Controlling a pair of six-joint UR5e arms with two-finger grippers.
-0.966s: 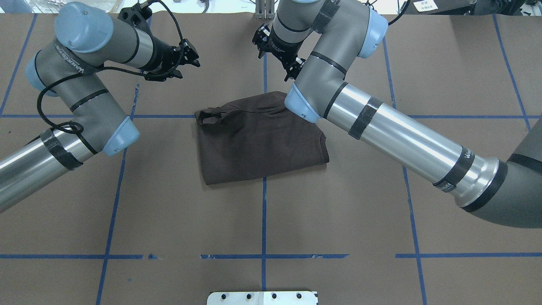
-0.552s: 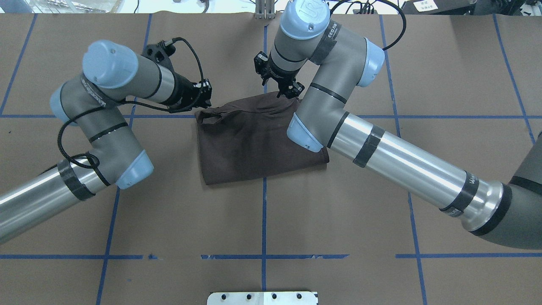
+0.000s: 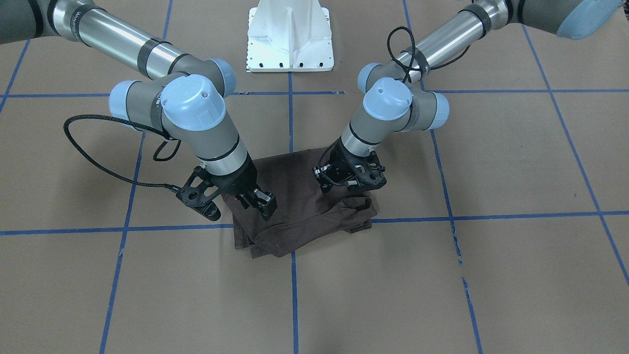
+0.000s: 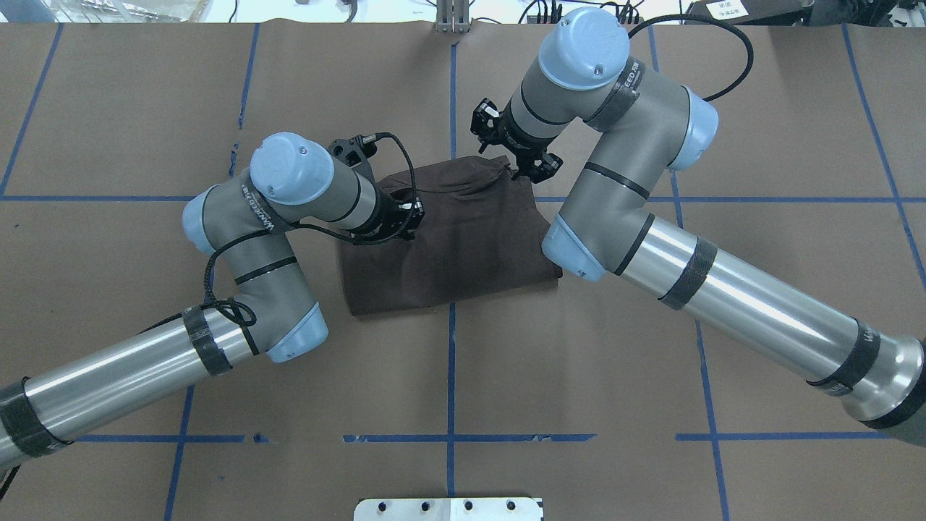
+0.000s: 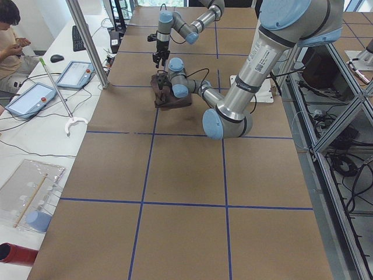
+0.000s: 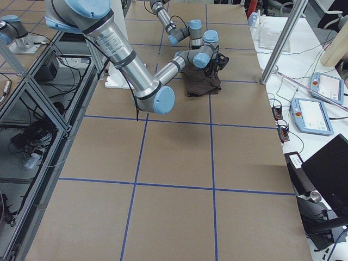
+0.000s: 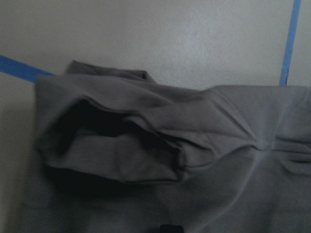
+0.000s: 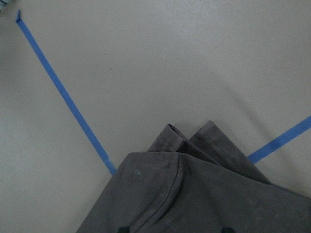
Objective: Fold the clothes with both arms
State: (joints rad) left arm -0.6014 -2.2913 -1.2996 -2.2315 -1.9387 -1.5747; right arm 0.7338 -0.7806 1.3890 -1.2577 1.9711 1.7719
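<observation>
The dark grey-brown T-shirt (image 4: 463, 246) lies folded into a rough rectangle at mid-table, also seen in the front view (image 3: 295, 221). My left gripper (image 4: 411, 217) is low over its far left part, by the open sleeve (image 7: 121, 141). In the left wrist view only one dark tip (image 7: 170, 228) shows, centred at the bottom, so it looks shut; pinched cloth does not show. My right gripper (image 4: 532, 172) hovers at the shirt's far right corner (image 8: 194, 194). It is open, with its two fingertips (image 8: 124, 228) apart over the cloth.
Brown paper with blue tape lines (image 4: 450, 376) covers the table. The white pedestal base (image 3: 290, 39) stands at the robot's side. A seated person (image 5: 11, 29), tablets (image 5: 76, 73) and cables lie on the bench beyond the far edge.
Both arms have swung in and down toward the shirt. The left gripper moved right onto the sleeve end, and the right gripper shifted to the far right corner. The shirt lies as before.
</observation>
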